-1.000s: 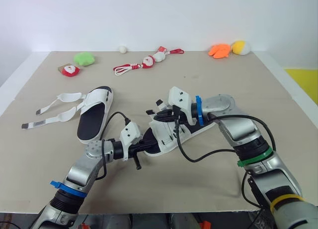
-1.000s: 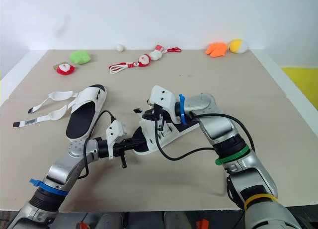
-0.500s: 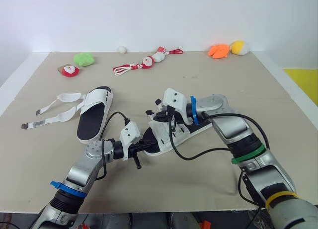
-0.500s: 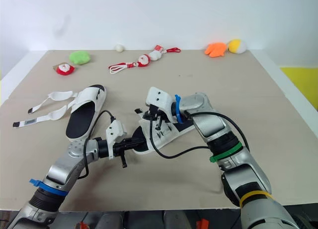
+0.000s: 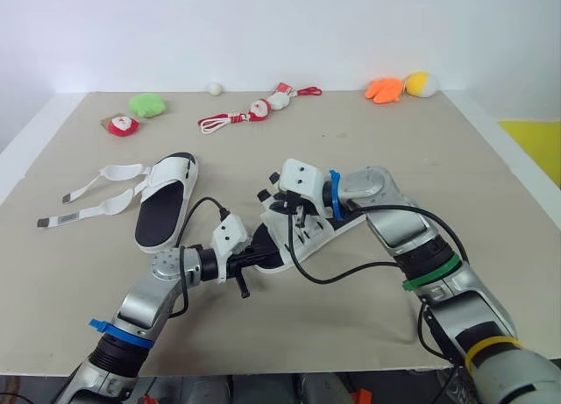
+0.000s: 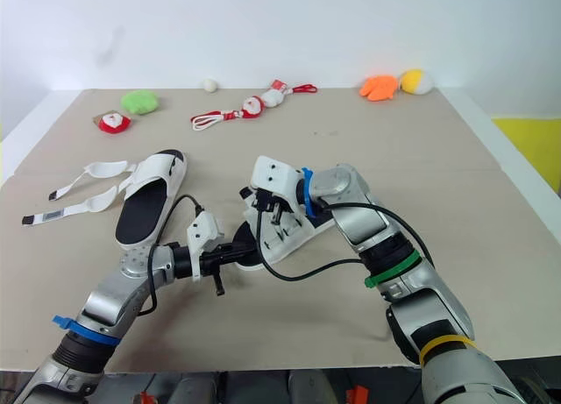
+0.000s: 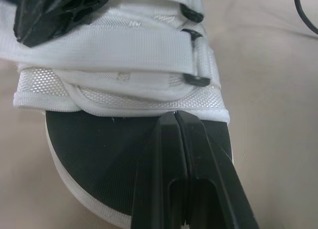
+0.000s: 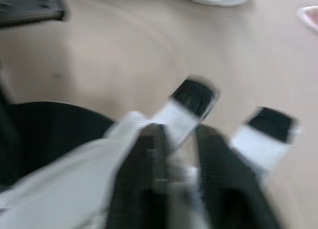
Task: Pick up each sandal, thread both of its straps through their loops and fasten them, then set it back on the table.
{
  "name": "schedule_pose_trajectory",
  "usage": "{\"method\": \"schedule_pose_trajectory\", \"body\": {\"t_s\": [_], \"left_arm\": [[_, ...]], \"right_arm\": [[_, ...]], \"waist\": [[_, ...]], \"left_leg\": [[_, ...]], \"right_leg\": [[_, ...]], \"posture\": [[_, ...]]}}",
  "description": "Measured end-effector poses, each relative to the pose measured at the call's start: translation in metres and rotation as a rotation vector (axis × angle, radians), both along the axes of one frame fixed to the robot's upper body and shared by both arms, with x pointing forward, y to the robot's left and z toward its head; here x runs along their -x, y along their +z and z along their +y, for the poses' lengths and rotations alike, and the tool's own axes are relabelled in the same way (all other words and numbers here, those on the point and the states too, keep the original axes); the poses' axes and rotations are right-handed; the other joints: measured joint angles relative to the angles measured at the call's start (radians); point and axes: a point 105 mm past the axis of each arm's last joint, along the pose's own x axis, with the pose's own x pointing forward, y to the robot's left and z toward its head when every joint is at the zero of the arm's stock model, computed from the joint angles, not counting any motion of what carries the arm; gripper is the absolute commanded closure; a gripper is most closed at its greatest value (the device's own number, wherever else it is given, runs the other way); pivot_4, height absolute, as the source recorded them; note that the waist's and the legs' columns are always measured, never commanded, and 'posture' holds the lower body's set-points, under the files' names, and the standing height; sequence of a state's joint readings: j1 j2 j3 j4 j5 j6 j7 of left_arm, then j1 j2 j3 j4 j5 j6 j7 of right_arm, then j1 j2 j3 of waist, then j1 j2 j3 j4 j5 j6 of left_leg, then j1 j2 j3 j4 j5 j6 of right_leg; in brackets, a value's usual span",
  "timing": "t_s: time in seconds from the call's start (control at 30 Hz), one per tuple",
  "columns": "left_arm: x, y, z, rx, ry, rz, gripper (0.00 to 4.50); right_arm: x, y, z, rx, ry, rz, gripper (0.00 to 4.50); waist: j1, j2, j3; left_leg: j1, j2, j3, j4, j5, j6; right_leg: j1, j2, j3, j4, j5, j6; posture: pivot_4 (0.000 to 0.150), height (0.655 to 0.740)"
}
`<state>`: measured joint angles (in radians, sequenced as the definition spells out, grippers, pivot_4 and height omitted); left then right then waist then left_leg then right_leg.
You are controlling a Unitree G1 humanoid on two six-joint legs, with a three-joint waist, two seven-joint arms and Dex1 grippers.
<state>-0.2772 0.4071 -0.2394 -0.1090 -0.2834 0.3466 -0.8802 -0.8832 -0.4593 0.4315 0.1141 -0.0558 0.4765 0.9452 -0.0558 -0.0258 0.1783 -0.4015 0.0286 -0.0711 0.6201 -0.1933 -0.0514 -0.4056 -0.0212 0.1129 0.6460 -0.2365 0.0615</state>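
Your left gripper (image 5: 256, 256) reaches forward low over the table (image 5: 421, 159), fingers pressed together and resting on the toe of the near sandal (image 7: 89, 159). Just beyond it, your right gripper (image 5: 282, 204) bends in from the right, fingers narrow around a white strap (image 8: 174, 114) of that sandal. It has slid closer to your left gripper than a second ago. There are two sandals: the second sandal (image 5: 165, 207) lies left of your left gripper, both loose straps (image 5: 96, 189) unfastened. Seven small toys (image 5: 149, 103) line the far edge.
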Motion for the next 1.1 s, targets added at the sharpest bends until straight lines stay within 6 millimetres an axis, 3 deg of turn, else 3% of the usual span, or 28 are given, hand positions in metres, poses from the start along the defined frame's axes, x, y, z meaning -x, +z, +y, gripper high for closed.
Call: {"method": "schedule_pose_trajectory", "body": {"t_s": [0.13,0.5,0.6,0.67,0.7,0.77,0.87,0.93,1.0,1.1], "left_arm": [[0.000,0.000,-0.001,0.003,-0.004,0.001,4.50],[0.000,0.000,-0.002,0.007,-0.005,0.001,4.50],[0.000,0.001,-0.002,0.009,-0.004,-0.001,4.50],[0.000,0.003,-0.004,0.025,0.000,-0.003,4.50],[0.000,0.003,-0.004,0.026,0.001,-0.003,4.50],[0.001,0.005,-0.005,0.047,0.015,-0.010,4.50],[0.003,0.005,-0.003,0.049,0.035,-0.017,4.50],[0.008,0.006,0.002,0.034,0.043,-0.031,3.60],[0.014,0.007,0.004,0.027,0.039,-0.035,3.04],[0.023,0.008,0.008,0.035,0.057,-0.023,1.60]], "right_arm": [[-0.002,0.006,0.001,-0.002,-0.004,-0.040,0.08],[-0.005,0.011,0.004,0.010,0.010,-0.118,0.02],[-0.005,0.020,0.008,-0.128,-0.015,0.016,0.02],[0.001,0.043,0.007,-0.311,-0.016,0.244,0.02],[0.002,0.045,0.007,-0.318,-0.016,0.256,0.02],[0.009,0.068,-0.009,-0.395,-0.034,0.464,0.02],[0.012,0.070,-0.040,-0.411,-0.120,0.656,0.02],[0.016,0.056,-0.064,-0.426,-0.219,0.844,0.00],[0.018,0.051,-0.070,-0.439,-0.257,0.916,0.00],[0.018,0.040,-0.075,-0.431,-0.310,0.986,0.00]], "waist": [[0.000,0.000,0.000],[0.000,0.000,0.000],[0.000,0.000,0.000],[0.002,0.001,0.001],[0.003,0.001,0.001],[0.008,0.001,0.001],[0.008,0.000,0.000],[0.000,0.001,0.001],[-0.008,0.003,0.001],[-0.023,0.003,0.002]], "left_leg": [[0.000,0.000,0.000,-0.001,0.000,0.000],[-0.001,0.000,0.000,-0.002,0.000,0.000],[-0.001,0.000,0.000,-0.002,0.000,0.000],[-0.002,0.000,-0.001,-0.001,0.000,0.000],[-0.002,-0.001,-0.001,-0.001,0.000,0.000],[-0.003,-0.001,-0.002,-0.001,0.000,0.000],[-0.003,-0.001,-0.002,-0.002,-0.002,0.000],[-0.003,0.000,0.000,-0.002,-0.005,0.004],[-0.003,0.000,0.000,-0.003,-0.006,0.006],[-0.003,0.002,0.000,-0.003,-0.007,0.007]], "right_leg": [[0.000,0.000,0.000,0.000,0.000,0.001],[0.000,0.000,0.000,0.000,0.000,0.001],[0.000,0.000,0.000,0.000,0.000,0.001],[0.000,0.000,0.000,0.000,0.001,0.001],[0.000,0.000,0.000,0.000,0.001,0.001],[0.000,-0.001,-0.001,0.000,0.001,0.001],[-0.001,-0.001,-0.002,-0.001,-0.004,-0.005],[-0.003,-0.001,-0.002,0.000,-0.004,-0.002],[-0.004,0.000,-0.002,0.000,-0.004,-0.001],[-0.004,0.001,-0.002,0.001,-0.005,0.000]], "posture": [[0.150,0.7400],[0.150,0.7400],[0.150,0.7400],[0.150,0.7400],[0.150,0.7400],[0.150,0.7400],[0.150,0.7400],[0.150,0.7400],[0.150,0.7400],[0.150,0.7400]]}}
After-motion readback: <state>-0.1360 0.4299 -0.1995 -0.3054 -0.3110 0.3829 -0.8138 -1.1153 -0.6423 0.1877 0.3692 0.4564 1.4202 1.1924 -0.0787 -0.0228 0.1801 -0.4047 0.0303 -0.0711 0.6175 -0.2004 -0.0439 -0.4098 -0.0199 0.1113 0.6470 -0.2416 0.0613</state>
